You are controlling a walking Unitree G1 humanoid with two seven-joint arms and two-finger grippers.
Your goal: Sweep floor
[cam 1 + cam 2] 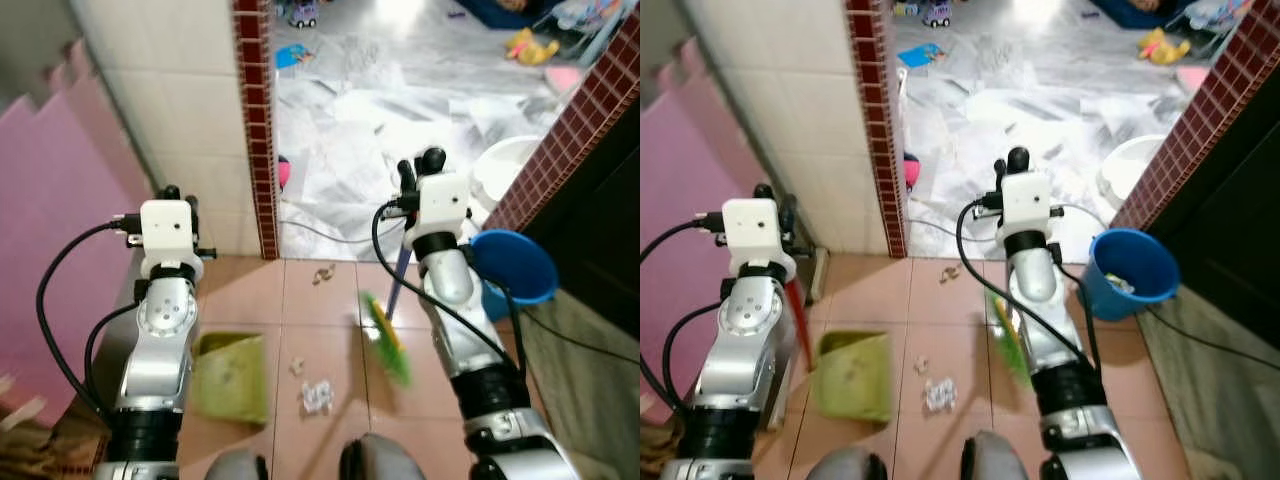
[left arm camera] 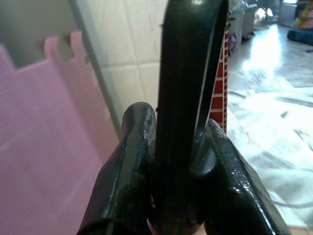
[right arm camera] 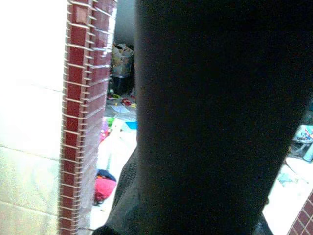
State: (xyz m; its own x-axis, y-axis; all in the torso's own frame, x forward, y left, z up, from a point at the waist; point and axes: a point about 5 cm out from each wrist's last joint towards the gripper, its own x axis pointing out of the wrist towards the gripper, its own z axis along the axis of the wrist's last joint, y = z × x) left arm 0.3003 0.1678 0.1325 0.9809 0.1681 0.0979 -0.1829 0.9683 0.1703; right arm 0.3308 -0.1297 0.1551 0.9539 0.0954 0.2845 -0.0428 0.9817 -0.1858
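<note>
Terracotta tiled floor (image 1: pixel 320 330) is lying under everything, giving way past the brick pillar (image 1: pixel 258 130) to a pale marble floor (image 1: pixel 370 110). Green dustpan (image 1: pixel 232 377) is resting flat on the tiles, on the near side of the pillar. Crumpled paper scraps (image 1: pixel 316 396) are lying just beside the dustpan; a smaller bit (image 1: pixel 296 366) is sitting above them. Another scrap (image 1: pixel 323 272) is lying near the pillar's foot. Green broom head (image 1: pixel 386 340) is touching the tiles, blurred. Blue bucket (image 1: pixel 515 270) is standing well apart from the pillar. Toys (image 1: pixel 530 45) are littering the marble far beyond the pillar.
</note>
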